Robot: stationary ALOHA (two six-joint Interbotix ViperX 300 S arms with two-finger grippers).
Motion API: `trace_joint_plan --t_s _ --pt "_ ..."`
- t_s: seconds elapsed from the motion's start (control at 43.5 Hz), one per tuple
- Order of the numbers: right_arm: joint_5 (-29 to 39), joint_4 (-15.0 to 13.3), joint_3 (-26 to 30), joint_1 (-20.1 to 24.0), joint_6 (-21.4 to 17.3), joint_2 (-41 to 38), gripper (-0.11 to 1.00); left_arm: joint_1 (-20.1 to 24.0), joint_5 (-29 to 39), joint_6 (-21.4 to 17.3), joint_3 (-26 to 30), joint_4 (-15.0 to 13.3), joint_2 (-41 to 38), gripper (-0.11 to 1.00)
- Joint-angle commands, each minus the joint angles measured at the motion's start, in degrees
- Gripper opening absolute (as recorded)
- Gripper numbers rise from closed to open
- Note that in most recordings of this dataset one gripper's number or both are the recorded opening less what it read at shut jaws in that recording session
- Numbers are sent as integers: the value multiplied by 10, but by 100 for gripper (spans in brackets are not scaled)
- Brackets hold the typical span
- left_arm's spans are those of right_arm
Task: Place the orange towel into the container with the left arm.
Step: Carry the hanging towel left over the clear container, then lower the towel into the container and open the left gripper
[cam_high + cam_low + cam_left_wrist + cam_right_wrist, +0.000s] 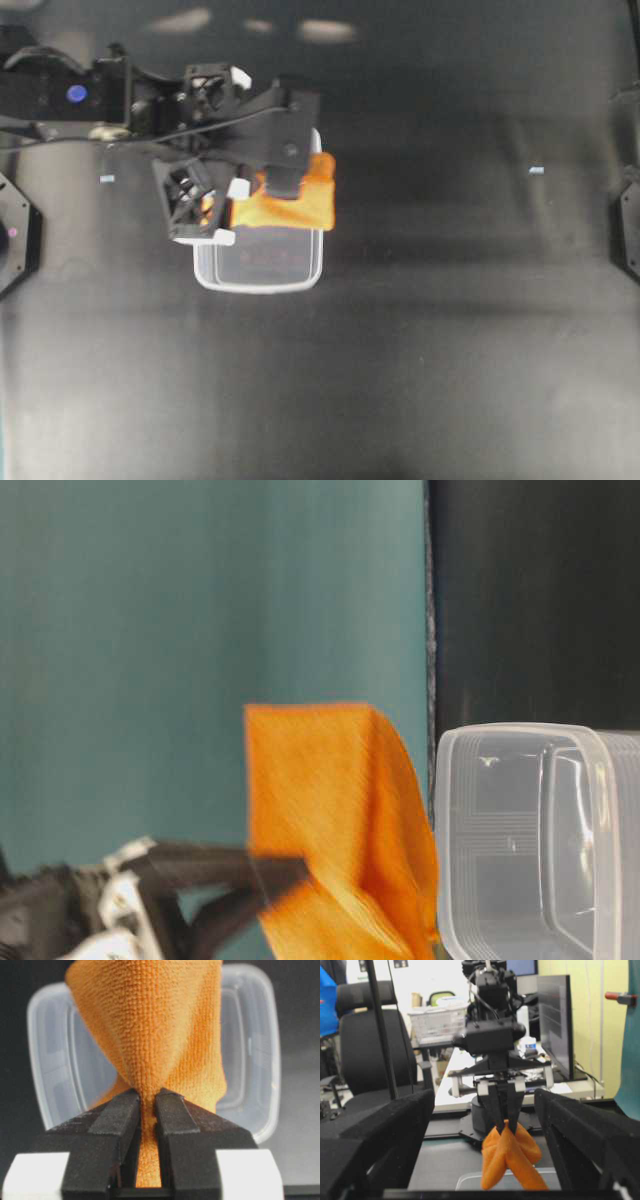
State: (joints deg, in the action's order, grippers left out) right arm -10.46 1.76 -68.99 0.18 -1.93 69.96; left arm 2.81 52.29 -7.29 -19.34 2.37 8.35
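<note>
My left gripper (pixel 148 1095) is shut on a pinched fold of the orange towel (pixel 150 1025), which hangs from the jaws over the container (pixel 260 1060). From overhead, the left arm (pixel 150 100) reaches in from the upper left. There the towel (pixel 300 208) covers the far part of the clear container (pixel 260 272). At table level the towel (pixel 330 810) hangs beside the tub (pixel 540 850), gripped by black fingers (pixel 270 875). My right gripper (pixel 484 1105) is open and holds nothing. It faces the left gripper (pixel 504 1127) and the towel (pixel 507 1160) from a distance.
Two small tape marks (pixel 107 179) (pixel 536 170) lie on the black table. Black mounts sit at the left edge (pixel 15 235) and the right edge (pixel 628 230). A teal backdrop (pixel 200 630) stands behind the towel.
</note>
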Motion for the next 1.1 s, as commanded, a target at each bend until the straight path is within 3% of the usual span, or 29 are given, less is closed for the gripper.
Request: trace_joint_plan --t_s 0.0,0.414,0.483,0.621,0.713,0.897,1.081 --pt "-3 0 4 -2 -2 -8 78 -3 -33 -1 -19 2 18 6" --pt "-3 0 4 -2 -2 -8 78 -2 -64 -1 -47 3 -1 7" --pt "-3 0 4 -2 -2 -8 78 -1 -70 -2 -52 2 -7 23" --pt "-3 0 4 -2 -3 -8 78 2 -77 -4 -55 2 -5 68" --pt "-3 0 4 -2 -3 -8 78 3 -77 -5 -54 3 0 87" --pt "-3 0 4 -2 -3 -8 78 3 -78 -4 -38 3 26 89" --pt "-3 0 4 -3 -3 -7 78 7 -81 -1 -20 3 105 88"
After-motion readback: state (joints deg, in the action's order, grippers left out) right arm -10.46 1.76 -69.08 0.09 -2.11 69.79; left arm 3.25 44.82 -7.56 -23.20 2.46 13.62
